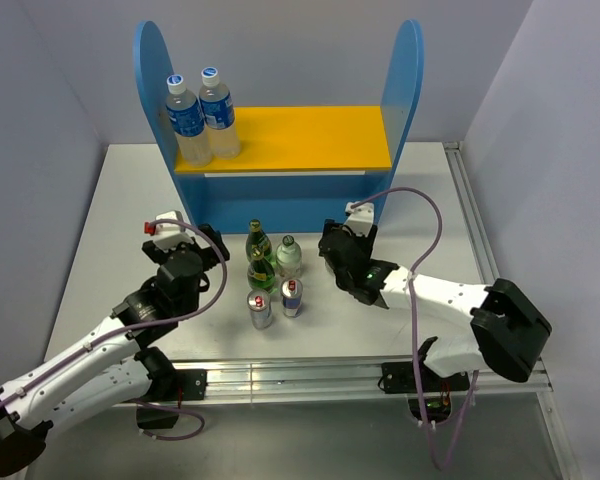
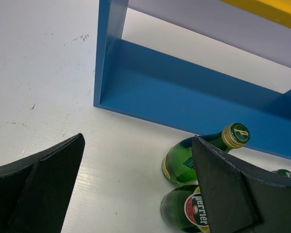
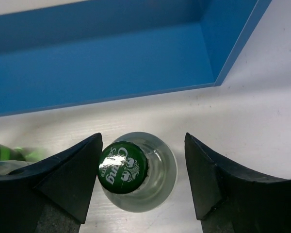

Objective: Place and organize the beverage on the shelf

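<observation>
On the desk (image 3: 262, 97) just before the shelf (image 3: 102, 63), right pincer (image 3: 143, 141) straddles the clear green-capped bottle (image 3: 136, 177), jaws apart, not clamped; left pincer (image 2: 138, 143) gapes wide beside the green bottles (image 2: 178, 164).

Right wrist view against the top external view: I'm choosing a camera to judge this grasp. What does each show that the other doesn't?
Only the right wrist view shows the print on the green cap and the gap between the clear bottle and one side of the right hand. Only the top external view shows two water bottles on the yellow board, two cans and the left hand. Both show the clear bottle, the blue shelf and a green bottle.
</observation>
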Tool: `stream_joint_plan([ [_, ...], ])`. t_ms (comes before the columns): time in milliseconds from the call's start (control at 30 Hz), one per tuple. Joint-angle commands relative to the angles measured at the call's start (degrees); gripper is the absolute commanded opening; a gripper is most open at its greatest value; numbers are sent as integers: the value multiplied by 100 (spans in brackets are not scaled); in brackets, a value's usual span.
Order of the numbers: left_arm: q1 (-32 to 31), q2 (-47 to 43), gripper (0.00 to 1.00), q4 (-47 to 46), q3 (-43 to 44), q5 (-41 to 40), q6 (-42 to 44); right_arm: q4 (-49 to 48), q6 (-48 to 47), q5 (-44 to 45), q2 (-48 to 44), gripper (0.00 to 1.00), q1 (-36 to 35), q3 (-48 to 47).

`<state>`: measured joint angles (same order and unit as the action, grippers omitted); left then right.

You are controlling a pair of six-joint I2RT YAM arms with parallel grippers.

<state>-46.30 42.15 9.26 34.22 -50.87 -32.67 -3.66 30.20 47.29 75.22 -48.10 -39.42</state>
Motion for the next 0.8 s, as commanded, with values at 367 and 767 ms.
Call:
stream_joint_plan([
  [367,25,-75,99,-346,-222,-54,-29,-109,285,439,441,0,55,-408],
  [767,25,-199,99,-372,-319,-107,-91,1138,66,588,-727,0,-60,-1445],
])
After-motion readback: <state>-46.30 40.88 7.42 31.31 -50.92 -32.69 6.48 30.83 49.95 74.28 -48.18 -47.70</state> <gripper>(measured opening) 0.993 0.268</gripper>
